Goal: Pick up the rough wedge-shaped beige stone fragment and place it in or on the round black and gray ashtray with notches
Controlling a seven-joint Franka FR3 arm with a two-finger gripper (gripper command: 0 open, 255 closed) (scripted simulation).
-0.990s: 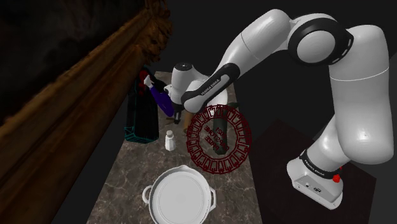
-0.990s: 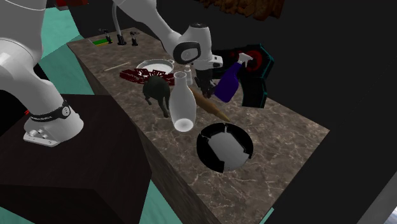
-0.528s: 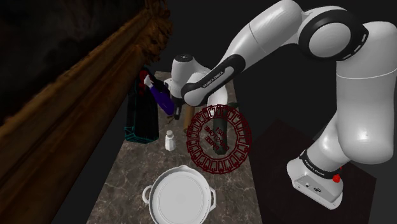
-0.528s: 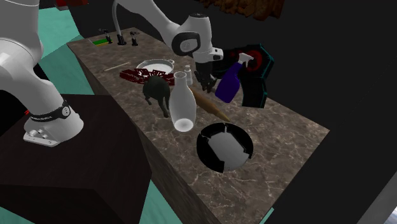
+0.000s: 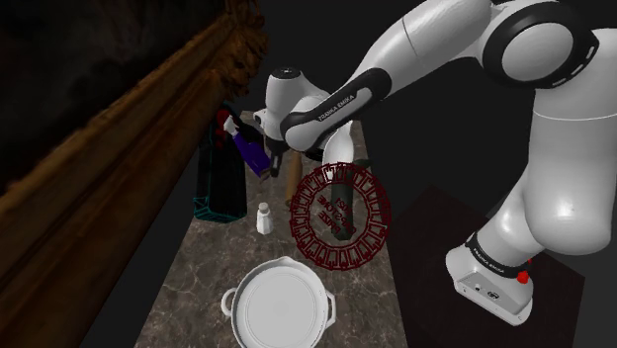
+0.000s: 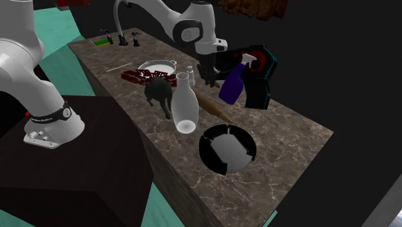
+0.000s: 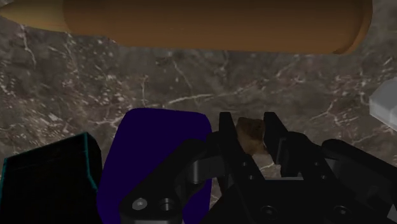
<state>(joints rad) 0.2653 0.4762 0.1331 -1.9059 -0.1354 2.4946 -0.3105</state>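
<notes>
Dark veined marble covers the long counter (image 6: 283, 129), which is crowded around the arm's working end. The gripper (image 7: 249, 124) is closed on the small brown-beige stone fragment (image 7: 252, 135), which sits pinched between the two black fingers (image 7: 226, 133) close to their tips, apparently lifted clear of the marble below. The round black ashtray (image 6: 208, 153) with its gray middle and notched rim lies well apart from the gripper, toward the second exterior view's lower right.

The main risk appears to be the hold itself. The stone is rough and wedge-shaped and only a little of it seems to be between the pads, so a quick swing or a jolt could let it twist and drop onto the marble short of the ashtray.

The neighbours are the second worry. A purple spray bottle (image 6: 232, 87) stands just beside the gripper, with a black box (image 6: 259, 90) behind it, and a sideways move made too low could tip the bottle. Between the gripper and the ashtray lies a long brown tapered piece (image 6: 214, 108), and a tall clear glass bottle (image 6: 184, 106) stands near that line. A low carry could clip either one, and the glass bottle looks the easier to topple.

Lastly, letting go from too high or off-centre could bounce the stone off the ashtray's rim and out onto the counter.
</notes>
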